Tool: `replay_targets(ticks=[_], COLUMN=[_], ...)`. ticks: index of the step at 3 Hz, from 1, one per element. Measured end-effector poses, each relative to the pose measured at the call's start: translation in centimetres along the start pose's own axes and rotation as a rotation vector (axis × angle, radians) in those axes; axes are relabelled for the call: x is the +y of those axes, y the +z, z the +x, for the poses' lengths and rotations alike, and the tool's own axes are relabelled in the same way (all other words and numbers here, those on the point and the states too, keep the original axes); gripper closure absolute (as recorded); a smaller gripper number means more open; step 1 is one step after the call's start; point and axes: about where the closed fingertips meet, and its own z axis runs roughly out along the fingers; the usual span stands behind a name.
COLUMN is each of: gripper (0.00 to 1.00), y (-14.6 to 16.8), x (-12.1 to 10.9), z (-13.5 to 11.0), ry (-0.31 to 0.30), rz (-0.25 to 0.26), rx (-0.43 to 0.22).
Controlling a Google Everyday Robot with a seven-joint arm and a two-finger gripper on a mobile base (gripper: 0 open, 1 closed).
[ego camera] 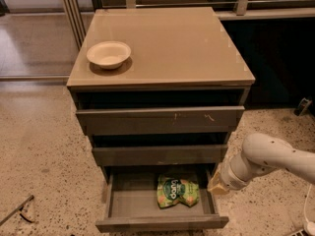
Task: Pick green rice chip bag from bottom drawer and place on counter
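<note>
The green rice chip bag (176, 191) lies flat in the right half of the open bottom drawer (133, 203), the lowest of three grey-brown drawers. The beige counter (172, 43) tops the cabinet. My gripper (217, 185) is at the end of the white arm, low on the right, just beside the drawer's right wall and to the right of the bag, not touching the bag.
A cream bowl (109, 54) stands on the counter's left side. The two upper drawers (160, 119) stick out slightly above the open one. Speckled floor surrounds the cabinet, with a thin dark rod (17, 210) lying at the lower left. A railing runs behind.
</note>
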Motion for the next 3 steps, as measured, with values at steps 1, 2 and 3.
replay_targets(ticks=[1,2,3], gripper=[1.00,1.00,1.00], y=[0.0,2.0,5.6], x=[0.0,-0.6,-3.6], z=[0.0,0.9,2.0], ry=[0.000,-0.042,-0.116], rz=[0.000,0.011,0.072], rx=[0.000,0.007,-0.025])
